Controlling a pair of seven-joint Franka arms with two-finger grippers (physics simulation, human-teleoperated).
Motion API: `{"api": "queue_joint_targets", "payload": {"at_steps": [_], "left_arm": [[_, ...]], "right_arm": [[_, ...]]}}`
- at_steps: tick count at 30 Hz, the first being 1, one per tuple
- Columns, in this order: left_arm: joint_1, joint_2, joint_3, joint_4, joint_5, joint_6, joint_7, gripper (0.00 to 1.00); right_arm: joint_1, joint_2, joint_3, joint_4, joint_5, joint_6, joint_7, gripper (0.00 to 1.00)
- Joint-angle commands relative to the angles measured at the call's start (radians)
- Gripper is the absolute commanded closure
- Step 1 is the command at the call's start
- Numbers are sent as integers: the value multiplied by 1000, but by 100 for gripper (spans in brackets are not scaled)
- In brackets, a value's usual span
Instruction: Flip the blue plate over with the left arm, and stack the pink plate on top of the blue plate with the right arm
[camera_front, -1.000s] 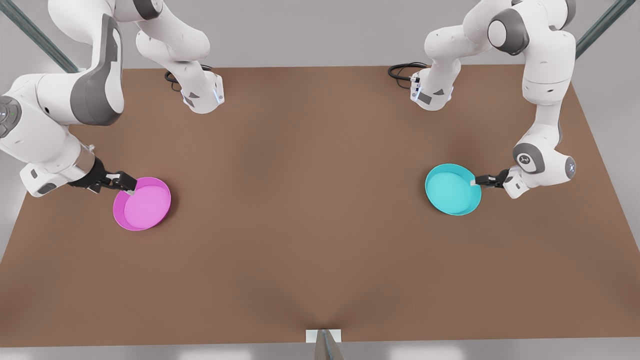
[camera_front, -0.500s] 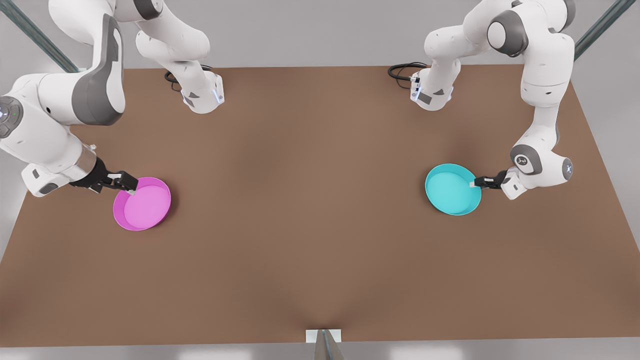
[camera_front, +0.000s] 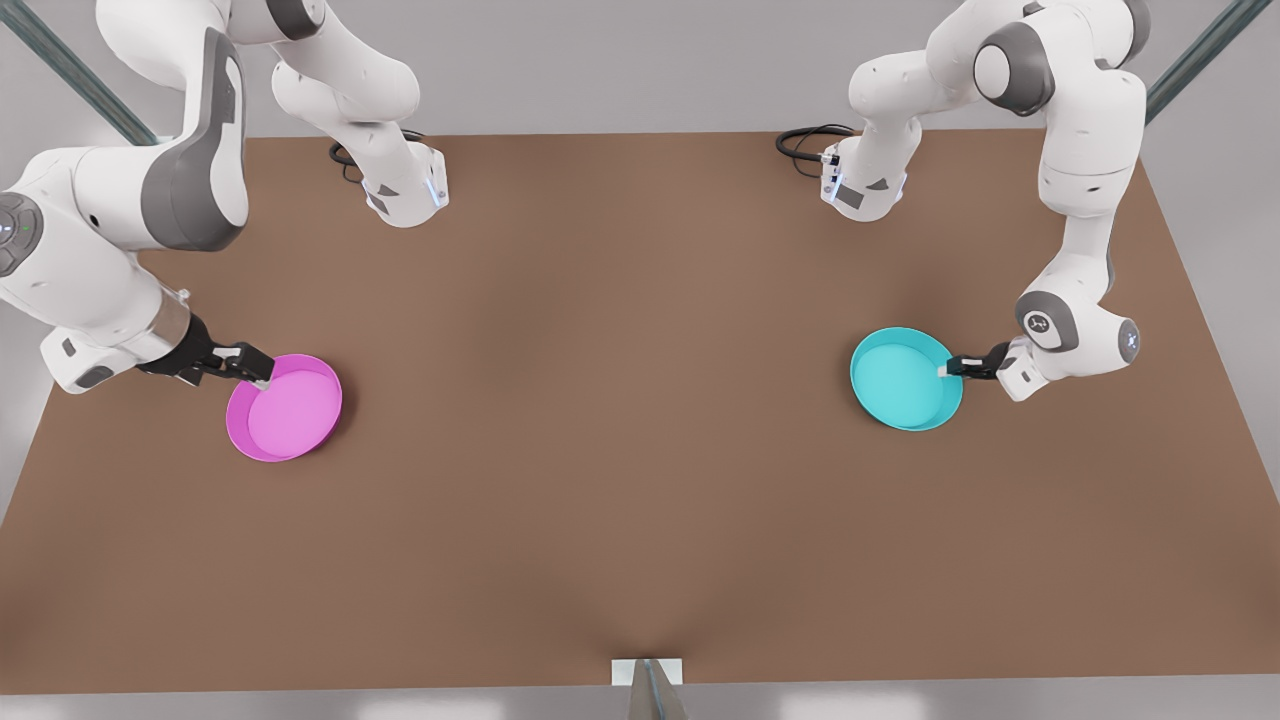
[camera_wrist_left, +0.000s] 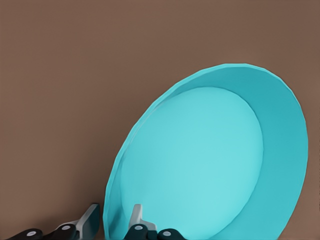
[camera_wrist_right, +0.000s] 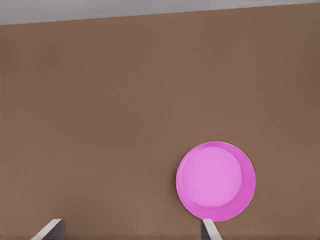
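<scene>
Even, diffuse overhead light — no glare. Table (camera_front: 640, 420) darkens softly at centre and bottom centre; faint shadows hug plate rims. Renders slightly soft throughout.

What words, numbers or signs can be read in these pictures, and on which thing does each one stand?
No text can be read anywhere.
The blue plate and the pink plate are plain.
A small mark on the left arm's grey joint cap is too small to read.
</scene>
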Motion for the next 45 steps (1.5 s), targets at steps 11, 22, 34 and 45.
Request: {"api": "queue_joint_targets", "payload": {"at_steps": [11,22,34,45], "left_arm": [[0,2,0,2,-17,25,-1,69],[-2,3,-3,5,-31,29,-23,79],[-77,-96,-9,26,-29,-9,-130,79],[-255,-55,-14,216,-14,-107,-425,79]], "right_arm": [[1,0,0,0,2,-3,0,0],[2,-2,2,0,2,-5,0,0],[2,0,2,0,2,-5,0,0],[-2,0,0,0,2,-3,-2,0]]}}
